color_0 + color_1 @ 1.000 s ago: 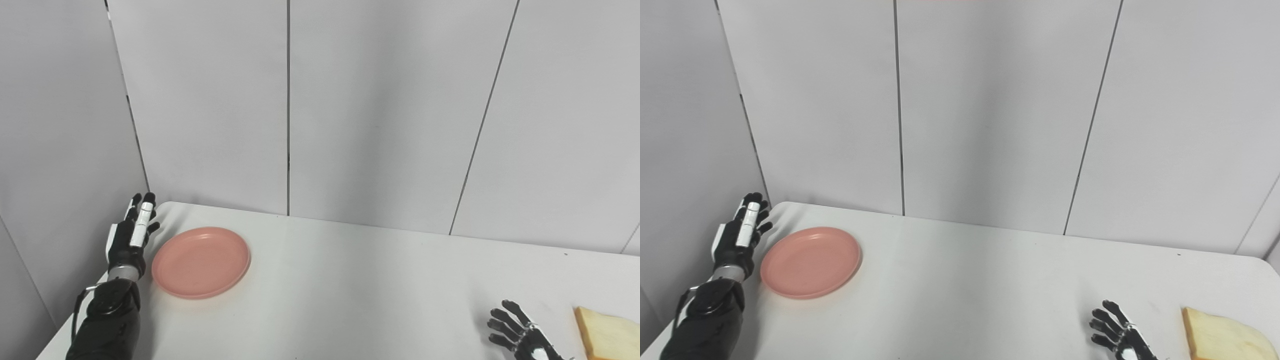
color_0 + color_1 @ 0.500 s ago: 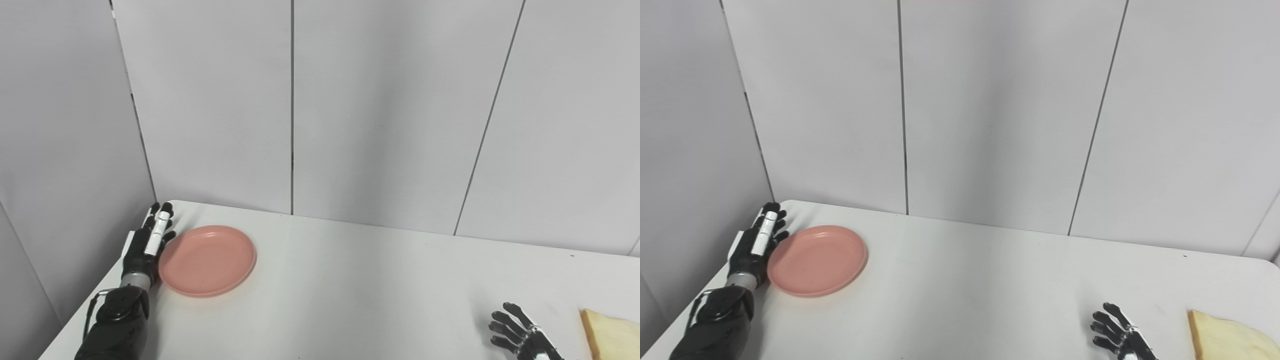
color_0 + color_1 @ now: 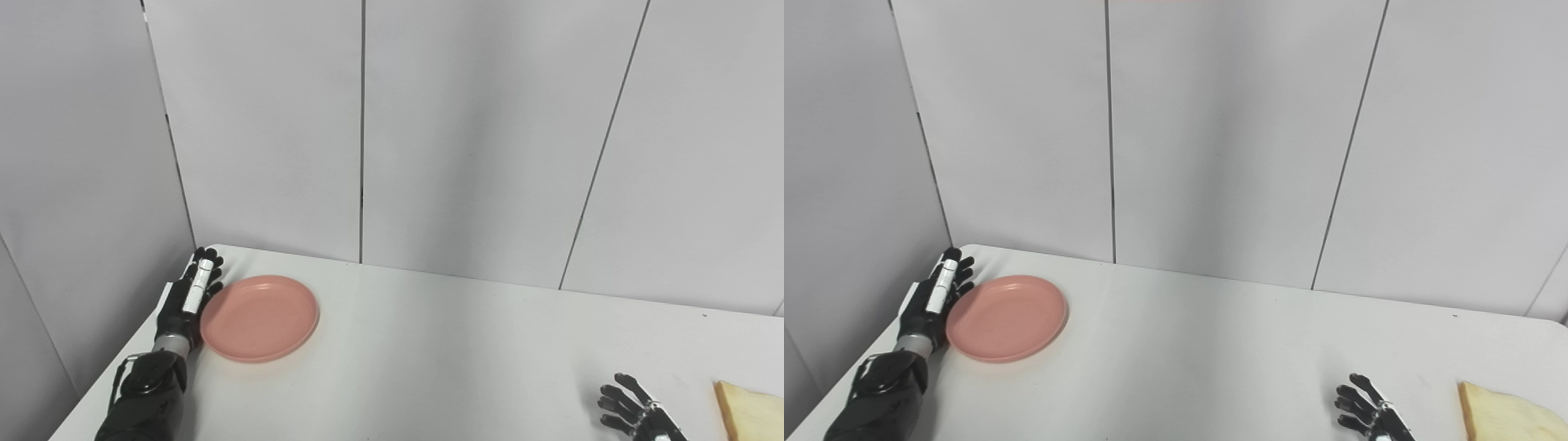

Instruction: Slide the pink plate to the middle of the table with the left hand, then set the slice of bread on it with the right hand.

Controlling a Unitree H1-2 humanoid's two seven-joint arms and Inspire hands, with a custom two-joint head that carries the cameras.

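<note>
Round shallow pink plastic plate (image 3: 260,317) at ten o'clock on white table (image 3: 441,355), left hand (image 3: 187,298) flat, fingers extended, now apparently against its rim, closer than before, right hand (image 3: 637,413) splayed empty, pale bread slice (image 3: 748,411) beside it at four o'clock.

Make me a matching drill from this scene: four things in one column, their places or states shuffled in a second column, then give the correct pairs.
Column one:
1. pink plate
2. slice of bread
3. left hand
4. right hand

Column two:
A. open, fingers spread, low near the front edge, left of the bread
B. fingers straight, side-on against the plate's left rim
C. flat on the table at its far left, nothing on it
D. at the right front corner, partly cut off by the picture's edge

Pairs: 1-C, 2-D, 3-B, 4-A
</note>
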